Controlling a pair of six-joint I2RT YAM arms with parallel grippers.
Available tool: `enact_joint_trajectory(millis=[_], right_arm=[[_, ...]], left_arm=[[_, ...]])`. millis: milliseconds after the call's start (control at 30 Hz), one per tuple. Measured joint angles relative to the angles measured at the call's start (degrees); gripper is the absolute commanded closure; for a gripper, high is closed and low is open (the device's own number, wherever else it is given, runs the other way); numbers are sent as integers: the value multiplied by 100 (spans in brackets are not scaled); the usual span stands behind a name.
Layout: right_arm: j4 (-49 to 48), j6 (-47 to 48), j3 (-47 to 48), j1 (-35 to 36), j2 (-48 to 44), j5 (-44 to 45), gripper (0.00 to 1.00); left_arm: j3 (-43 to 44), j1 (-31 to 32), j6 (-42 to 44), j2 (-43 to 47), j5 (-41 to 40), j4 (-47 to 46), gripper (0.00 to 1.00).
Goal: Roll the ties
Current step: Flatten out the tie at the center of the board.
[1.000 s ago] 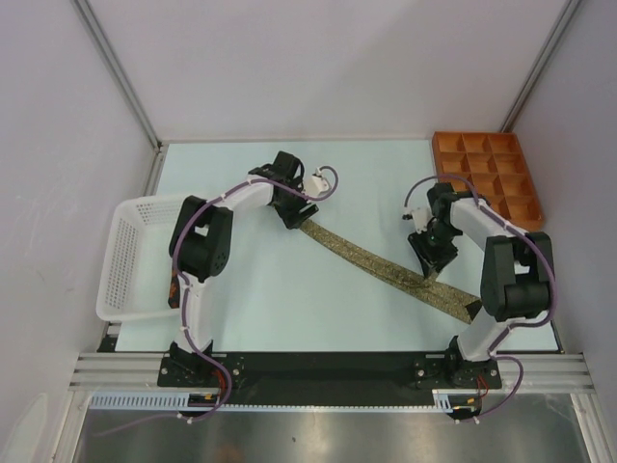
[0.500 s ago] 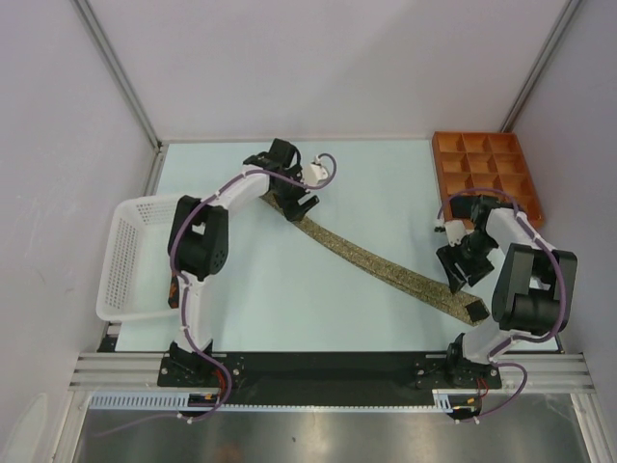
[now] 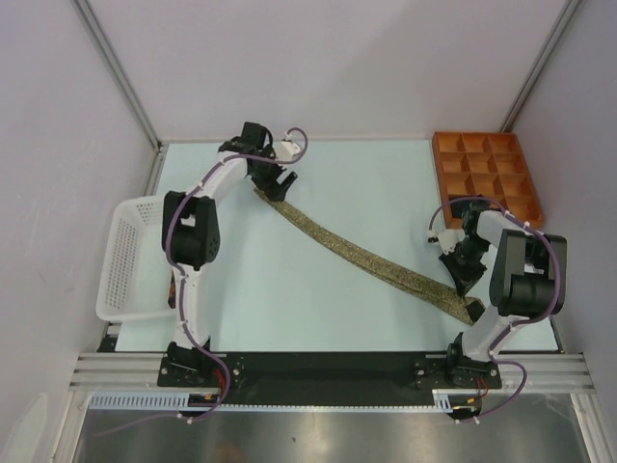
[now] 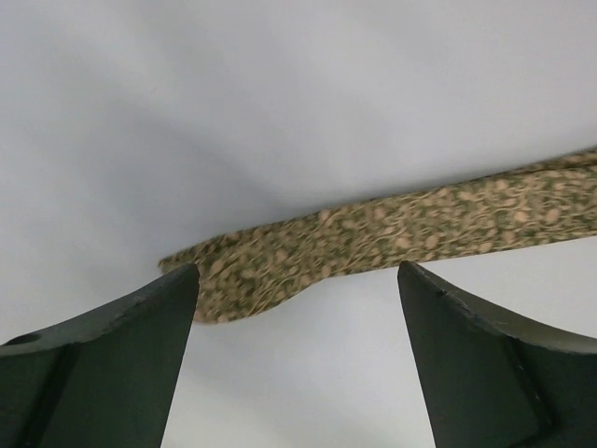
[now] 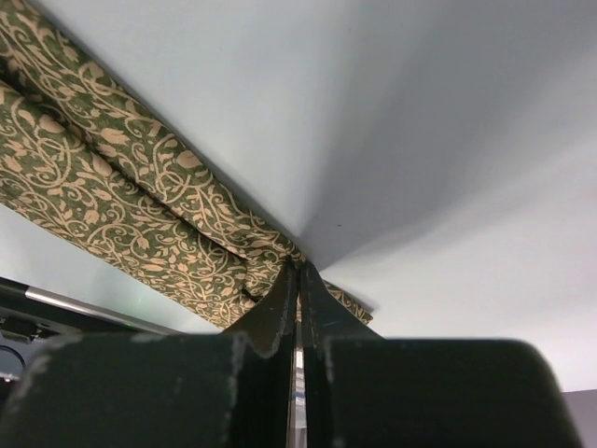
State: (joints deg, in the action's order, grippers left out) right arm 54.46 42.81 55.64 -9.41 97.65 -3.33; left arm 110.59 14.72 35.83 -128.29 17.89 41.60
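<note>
Now readied for rolling.
The olive-tan patterned fabric tie is laid diagonally on the bench; left end effector has been opened far-left, right end effector clamped on its near-right end.

The tie is seen as matt woven cloth, a tan vine pattern on olive. The table is shown smooth, with a faint sheen. The basket is made of white plastic mesh, and the tray looks to be made of matt orange plastic. The fingers of the right gripper are finished in a dark matt material that looks like plastic, lightly scuffed at the edges. The rail is formed of ribbed bare metal.
</note>
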Motion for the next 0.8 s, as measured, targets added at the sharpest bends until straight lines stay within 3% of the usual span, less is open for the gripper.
enact_joint_trajectory(millis=[267, 533, 633, 667, 800], right_arm=[[33, 129, 24, 0, 24, -9, 100], [42, 251, 24, -2, 24, -11, 100], [46, 273, 24, -2, 22, -13, 100], [48, 286, 26, -4, 22, -17, 100], [59, 343, 33, -48, 22, -59, 100]], left_arm=[[-4, -442, -699, -160, -520, -203, 18], [66, -446, -1187, -431, -249, -348, 22], [72, -485, -1410, -509, -20, -356, 31], [87, -503, -1488, -531, 59, -356, 42], [118, -575, -1696, -568, 269, -354, 66]])
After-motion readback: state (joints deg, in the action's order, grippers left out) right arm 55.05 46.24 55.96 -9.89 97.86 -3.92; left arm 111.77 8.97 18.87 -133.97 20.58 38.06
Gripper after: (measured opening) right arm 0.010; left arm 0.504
